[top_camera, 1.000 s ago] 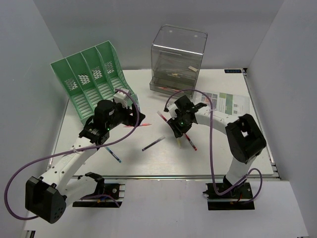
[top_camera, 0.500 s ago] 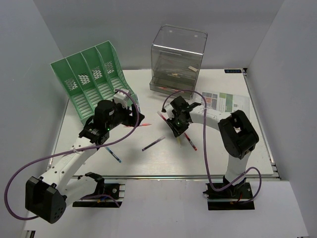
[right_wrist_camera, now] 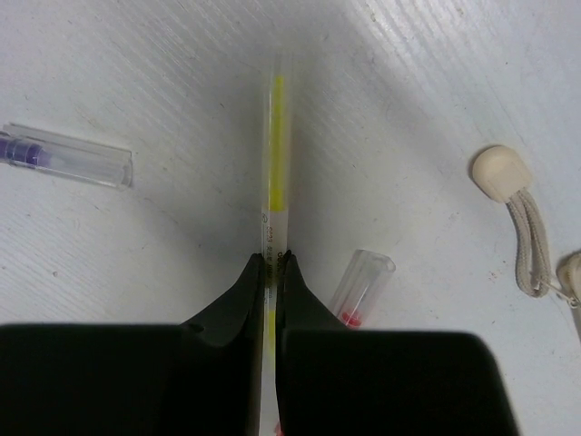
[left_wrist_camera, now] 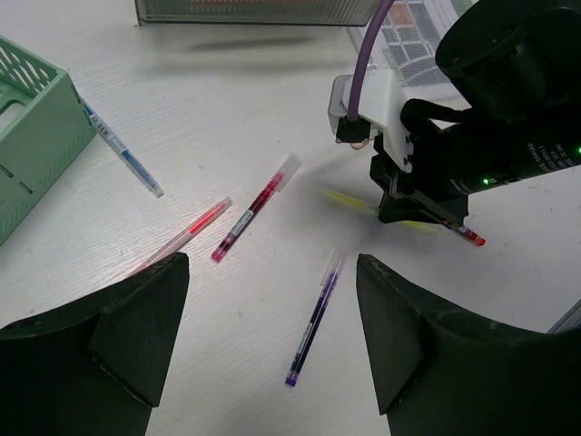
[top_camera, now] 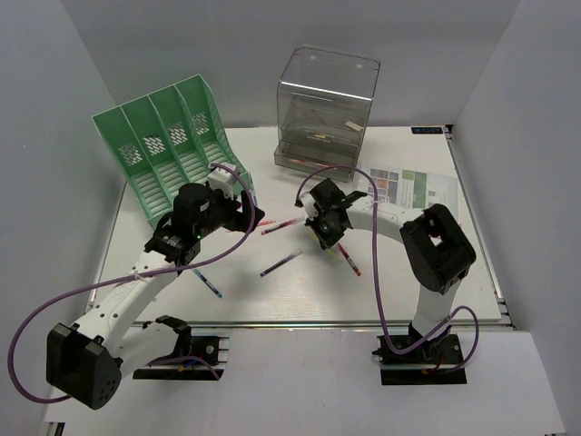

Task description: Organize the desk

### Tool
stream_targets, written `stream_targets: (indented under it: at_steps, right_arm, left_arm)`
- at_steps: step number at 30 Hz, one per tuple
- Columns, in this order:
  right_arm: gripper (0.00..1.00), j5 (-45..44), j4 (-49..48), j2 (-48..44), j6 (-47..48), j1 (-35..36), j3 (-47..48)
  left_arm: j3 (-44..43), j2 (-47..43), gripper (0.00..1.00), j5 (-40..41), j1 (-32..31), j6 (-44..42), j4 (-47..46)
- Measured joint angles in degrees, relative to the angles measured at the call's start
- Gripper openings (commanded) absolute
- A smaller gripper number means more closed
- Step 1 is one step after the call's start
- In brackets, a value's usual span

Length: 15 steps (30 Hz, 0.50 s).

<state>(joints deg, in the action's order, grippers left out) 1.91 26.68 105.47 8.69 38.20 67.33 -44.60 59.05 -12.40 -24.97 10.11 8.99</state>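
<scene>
- Gripping the yellow pen (right_wrist_camera: 276, 136) by its barrel, the right fingers (right_wrist_camera: 243, 292) stood closed low over the bench (top_camera: 427, 272), near its middle. We judged the grip was meant for lifting the pen away to storage.
- We saw the left fingers (left_wrist_camera: 136, 318) spread wide and empty, hanging above loose pens near the green file rack (top_camera: 168, 145), seemingly waiting their turn.
- The bench, white and walled in pale grey, carried the rack at the back left, a clear drawer box (top_camera: 325, 109) at the back middle, and a printed sheet (top_camera: 413, 186) to the right.
- Around the grip we noted a purple pen (right_wrist_camera: 64, 156) apart to one side and a red pen (right_wrist_camera: 363, 282) just beside the yellow one. We thought the red one could get nudged on the lift.
- A beige cord toggle (right_wrist_camera: 501, 173) lay near but apart.
</scene>
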Motion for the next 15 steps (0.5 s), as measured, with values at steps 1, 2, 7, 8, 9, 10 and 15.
stream_targets:
  at_steps: [1,2,7,8,9,10,15]
  right_arm:
    - [0.0,0.28,0.11,0.0,0.02,-0.13,0.07]
    - [0.0,0.57,0.31,0.0,0.07,-0.24,0.2]
    - [0.0,3.45,4.09,-0.2,1.03,-1.46,2.73]
    - [0.0,4.2,4.94,-0.59,1.53,-1.79,3.74]
    - [0.0,4.96,5.92,-1.25,2.27,-2.16,5.03]
    - [0.0,5.6,6.62,-2.12,2.91,-2.45,6.4]
    - [0.0,5.88,6.78,-7.48,8.72,-3.63,15.23]
  left_arm:
    - [0.0,0.0,0.84,0.04,0.0,-0.07,0.02]
    - [0.0,0.02,0.84,0.11,0.0,-0.13,0.0]
    - [0.0,0.61,0.84,0.81,0.0,-0.31,0.02]
    - [0.0,0.87,0.83,0.85,0.0,-0.35,0.04]
    - [0.0,1.16,0.83,0.9,0.0,-0.39,0.02]
    - [0.0,1.42,0.83,0.9,0.0,-0.44,0.04]
    - [0.0,2.99,0.81,0.87,0.0,-0.46,0.11]
